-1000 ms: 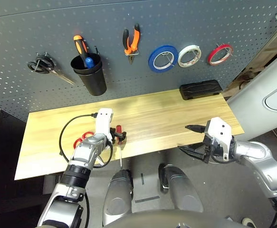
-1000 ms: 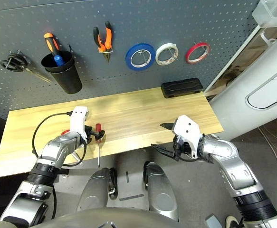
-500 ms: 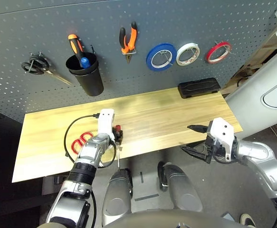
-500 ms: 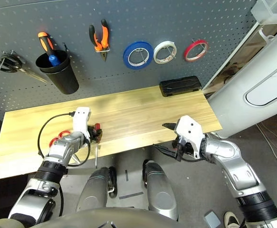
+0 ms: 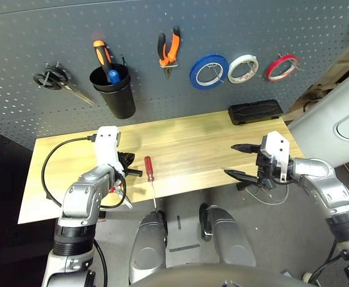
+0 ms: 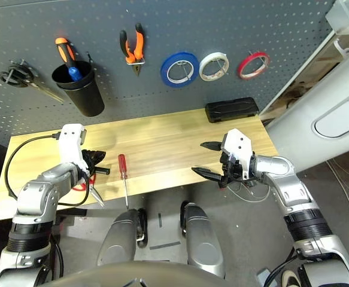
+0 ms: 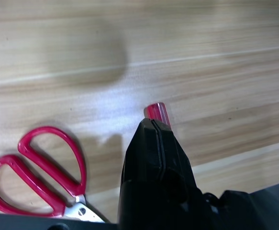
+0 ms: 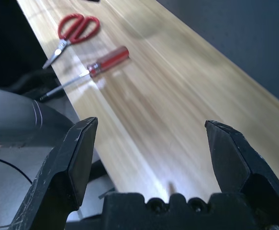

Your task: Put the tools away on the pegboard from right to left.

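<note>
Red-handled screwdriver lying on table near front edge, long axis running front to back, shaft overhanging edge. Left gripper hovering just beside handle, fingers together, gripping nothing. Right gripper gaping wide, well apart. Left arm being nearer

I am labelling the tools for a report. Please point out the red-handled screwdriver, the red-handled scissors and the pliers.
red-handled screwdriver (image 5: 148, 167): left eye view, on the red handle.
red-handled scissors (image 7: 50, 165): left wrist view, on a red finger loop.
pliers (image 5: 168, 50): left eye view, on the handles, hanging on the pegboard.
</note>
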